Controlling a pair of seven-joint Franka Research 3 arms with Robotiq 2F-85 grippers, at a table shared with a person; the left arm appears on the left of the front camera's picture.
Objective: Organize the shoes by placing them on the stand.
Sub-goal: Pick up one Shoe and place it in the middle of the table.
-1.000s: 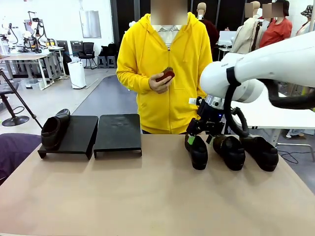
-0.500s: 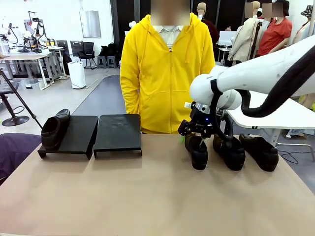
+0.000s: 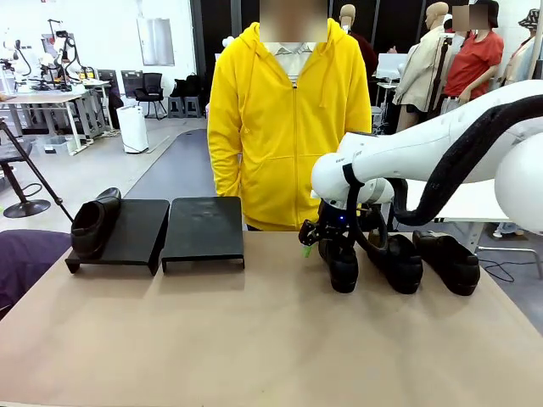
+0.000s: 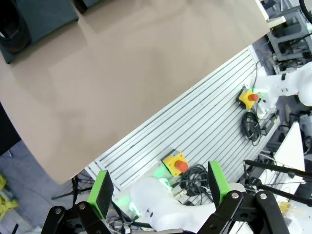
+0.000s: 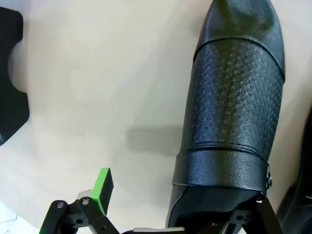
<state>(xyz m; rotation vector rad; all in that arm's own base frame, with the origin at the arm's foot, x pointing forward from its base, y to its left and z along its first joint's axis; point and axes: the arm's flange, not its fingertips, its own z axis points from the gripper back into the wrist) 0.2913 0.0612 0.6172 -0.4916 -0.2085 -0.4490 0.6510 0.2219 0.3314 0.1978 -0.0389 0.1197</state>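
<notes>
The right pincer is released, its jaws straddling the heel of a shoe that stands on the worktop. The step in hand looks like the grasp. Next it must clench firmly, lift, and carry the shoe left to the bare stand.

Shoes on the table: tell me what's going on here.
The right gripper is down at the heel of the leftmost shoe of three on the right of the table, jaws open around it. A fourth shoe already sits on the left stand. The left gripper hangs open beyond the table's edge. A person in yellow stands opposite.
</notes>
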